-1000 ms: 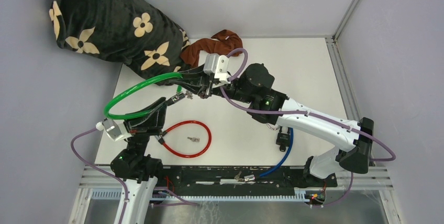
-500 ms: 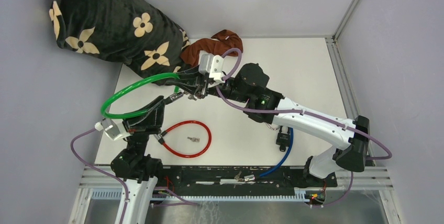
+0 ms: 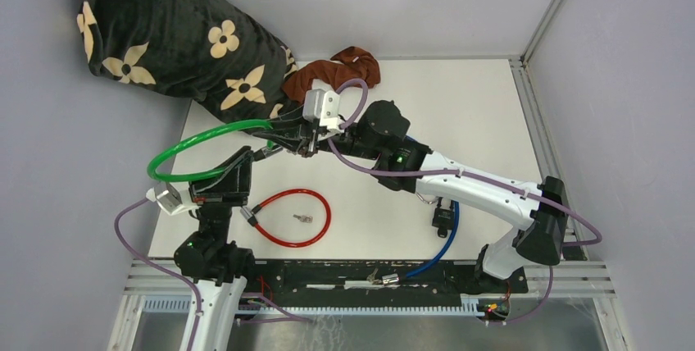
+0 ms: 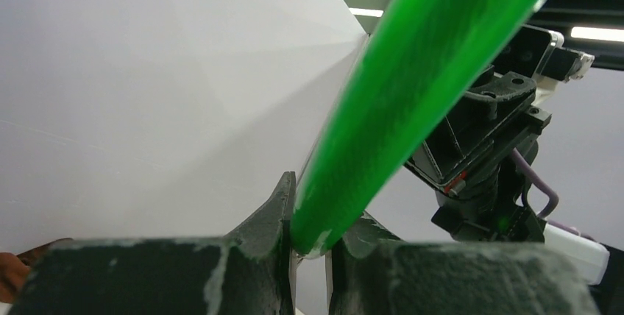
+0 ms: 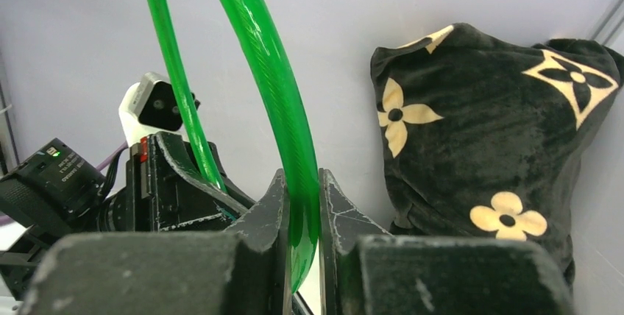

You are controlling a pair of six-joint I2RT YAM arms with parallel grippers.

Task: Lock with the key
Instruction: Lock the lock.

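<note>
White table point(image 3: 459, 113): key point(image 3: 303, 218) top view only; left claw point(image 4: 310, 241), right claw point(image 5: 300, 212) clamp green cable point(image 4: 412, 87).

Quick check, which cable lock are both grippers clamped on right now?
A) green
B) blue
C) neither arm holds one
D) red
A: each wrist view shows the green cable pinched between that arm's fingers, in the left gripper and in the right gripper. The red cable and the blue cable lie on the table, ungripped.
</note>
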